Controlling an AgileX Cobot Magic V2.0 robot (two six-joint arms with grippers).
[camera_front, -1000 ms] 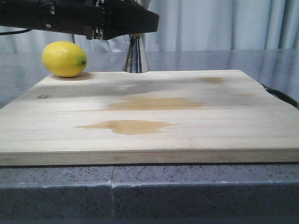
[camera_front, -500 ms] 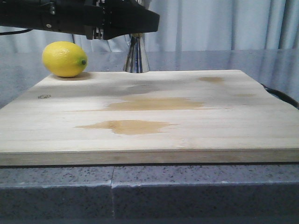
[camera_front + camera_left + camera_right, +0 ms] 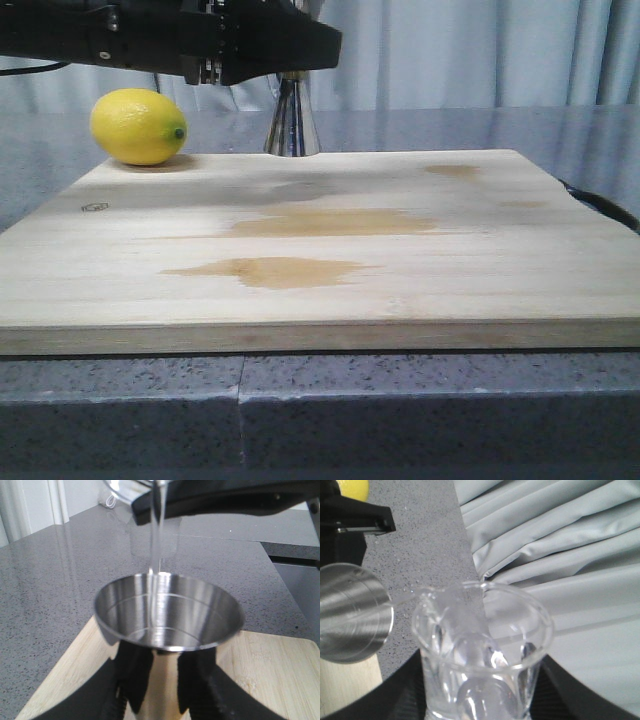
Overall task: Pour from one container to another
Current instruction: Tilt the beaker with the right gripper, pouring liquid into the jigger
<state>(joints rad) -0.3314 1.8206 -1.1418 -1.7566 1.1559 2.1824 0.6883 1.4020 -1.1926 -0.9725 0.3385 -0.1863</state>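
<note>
One clear beaker (image 3: pixel 482 650) is being clamped by the right gripper (image 3: pixel 480 705); one steel jigger (image 3: pixel 167 625) is being clamped by the left gripper (image 3: pixel 160 680), water streaming in.

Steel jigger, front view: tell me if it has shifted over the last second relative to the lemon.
No. The jigger is held up at the same spot, its lower end overlapping the board's far edge in view, equally far right of the lemon as before.

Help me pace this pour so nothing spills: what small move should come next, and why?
Probably hold the beaker tilted a little longer: a thin stream is landing inside the jigger, which the left gripper clamps, and its bowl looks far from full. Level the right gripper once liquid nears the rim.
</note>
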